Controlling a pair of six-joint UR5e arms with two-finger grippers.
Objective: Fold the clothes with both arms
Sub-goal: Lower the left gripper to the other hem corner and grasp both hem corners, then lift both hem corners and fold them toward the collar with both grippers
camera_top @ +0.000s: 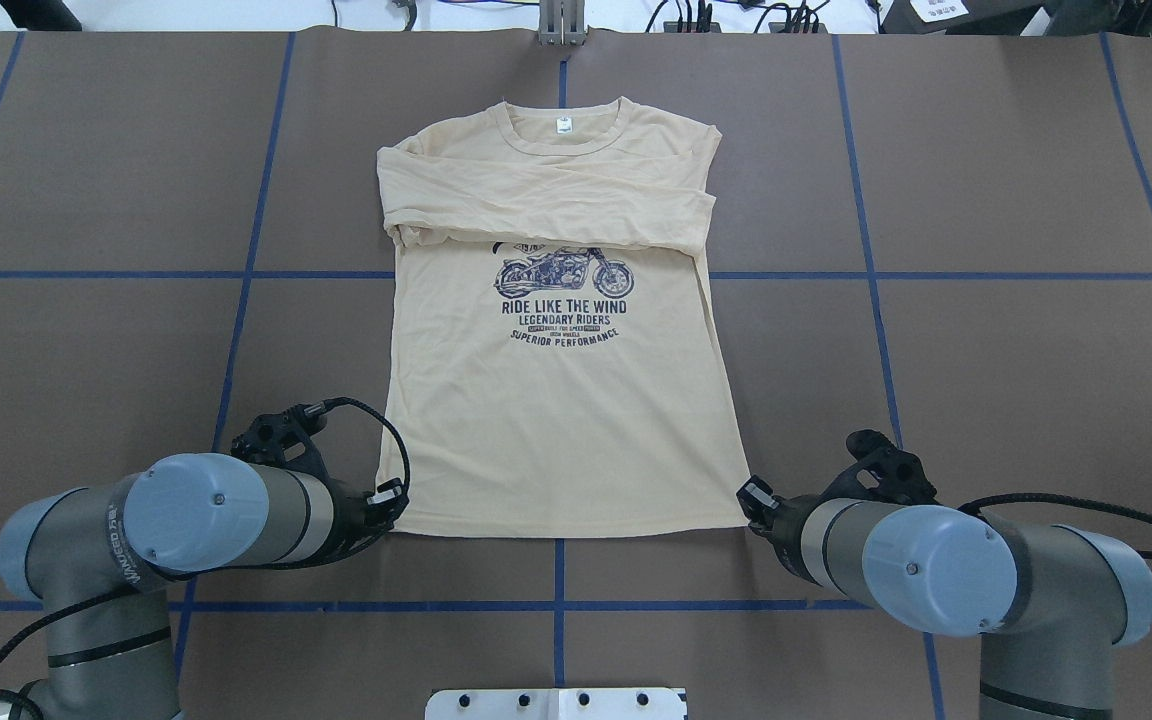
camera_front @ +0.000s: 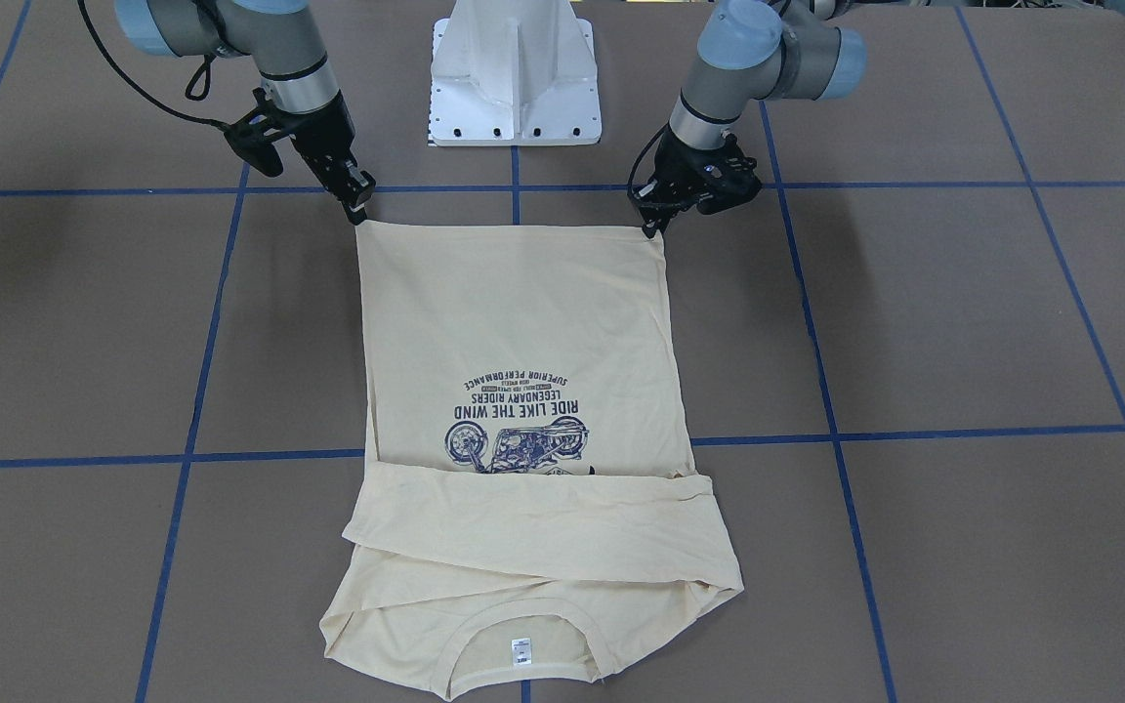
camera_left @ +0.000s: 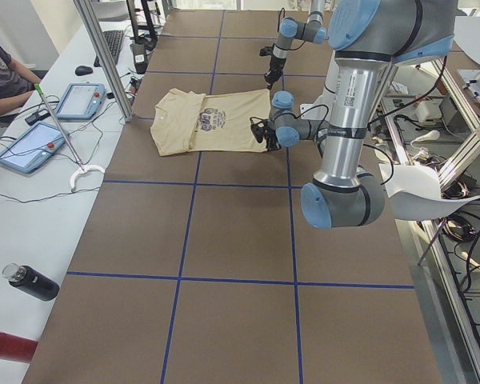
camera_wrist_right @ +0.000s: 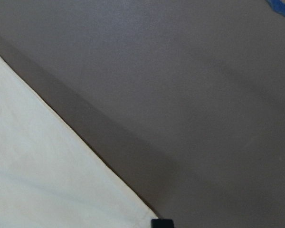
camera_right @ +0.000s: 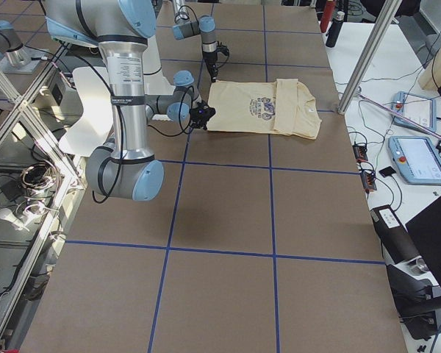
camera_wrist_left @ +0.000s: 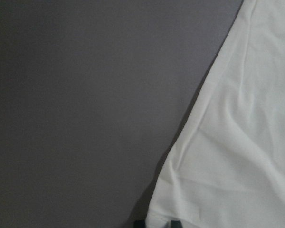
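The clothes are one pale cream-yellow shirt (camera_front: 523, 322) (camera_top: 556, 420) lying flat on the brown table, print up, with the sleeves folded across the chest and the neck tag (camera_top: 564, 125) at the far end. My left gripper (camera_top: 391, 500) (camera_front: 653, 230) is down at the hem's left corner, closing on the cloth. In the left wrist view the shirt corner (camera_wrist_left: 237, 142) runs into the fingertips at the bottom edge. My right gripper (camera_top: 751, 497) (camera_front: 359, 210) sits at the hem's right corner, shut on it. The right wrist view shows the cloth (camera_wrist_right: 38, 166) ending at one dark fingertip (camera_wrist_right: 161, 223).
The white pedestal base (camera_front: 516, 78) stands between the arms, just behind the hem. Blue tape lines (camera_top: 236, 272) grid the brown table. In the exterior left view a side bench holds tablets (camera_left: 80, 100) and a person's arm (camera_left: 4, 76); a dark bottle (camera_left: 28, 282) lies nearer.
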